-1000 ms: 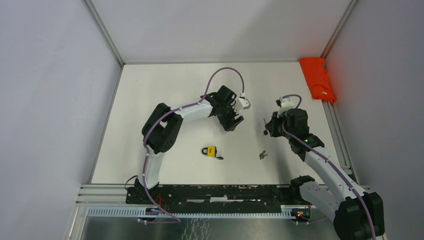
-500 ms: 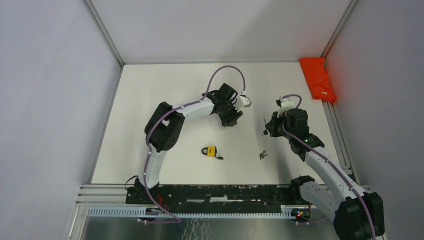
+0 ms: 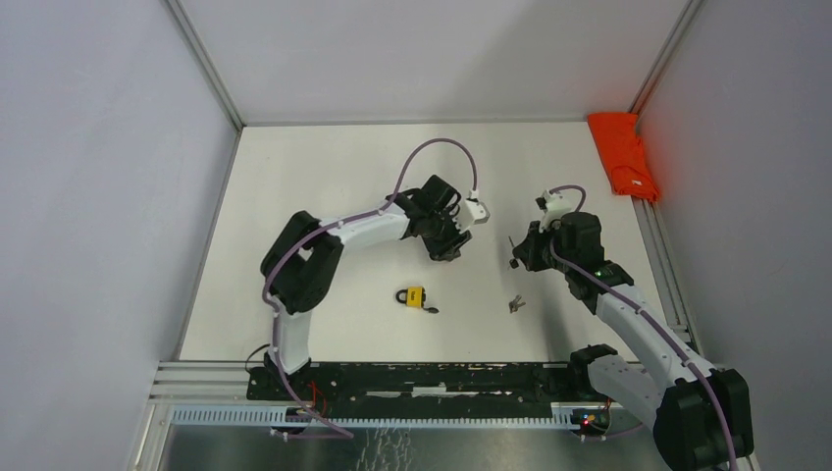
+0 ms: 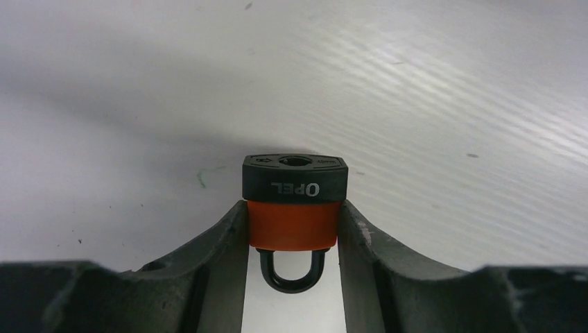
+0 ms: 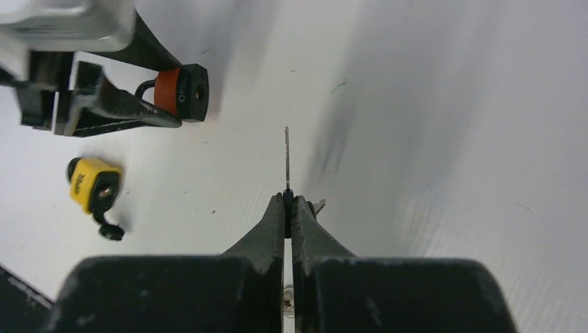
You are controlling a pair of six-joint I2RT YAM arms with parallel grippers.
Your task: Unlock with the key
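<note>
Bottom centre of the right wrist view, the right gripper [image 5: 287,202] pinches the key [image 5: 286,156] in tightly closed jaws, its blade pointing straight up the frame. Further off, at upper left, the left gripper [image 5: 166,96] clamps the orange padlock [image 5: 168,82] by its body, shackle back between the fingers and keyhole [image 5: 200,90] turned towards the right arm. The keyhole lies up and left of the blade tip, so the key probably needs re-aiming leftward. The lock's black end reads "OPEL". A yellow padlock [image 5: 92,184] lies at left.
</note>
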